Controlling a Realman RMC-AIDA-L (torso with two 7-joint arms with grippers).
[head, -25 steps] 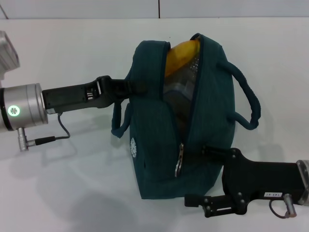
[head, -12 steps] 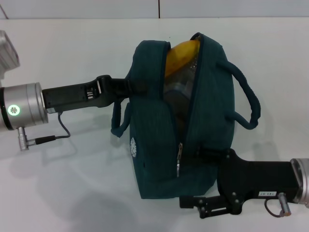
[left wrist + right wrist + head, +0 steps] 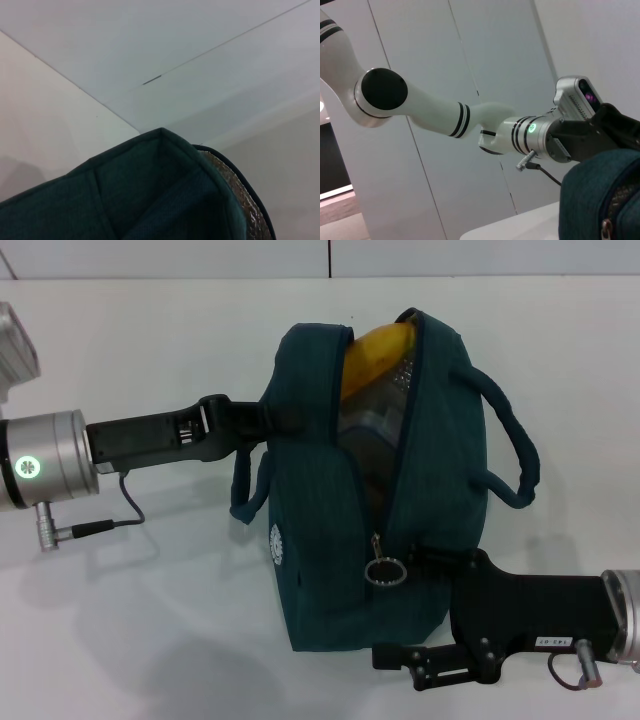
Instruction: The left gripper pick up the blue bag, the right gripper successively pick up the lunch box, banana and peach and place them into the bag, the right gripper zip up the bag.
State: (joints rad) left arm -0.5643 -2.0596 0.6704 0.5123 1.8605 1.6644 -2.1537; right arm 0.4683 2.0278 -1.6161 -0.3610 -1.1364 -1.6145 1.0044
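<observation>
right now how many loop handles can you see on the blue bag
2. One handle arches out from the blue bag on the robot's right side. The other hangs on the robot's left side, just below the left gripper.

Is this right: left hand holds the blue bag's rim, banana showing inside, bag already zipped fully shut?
Not shut. The head view shows the blue bag gaping, zipper pull low near the right hand. The left hand holds the rim; the banana shows.
</observation>
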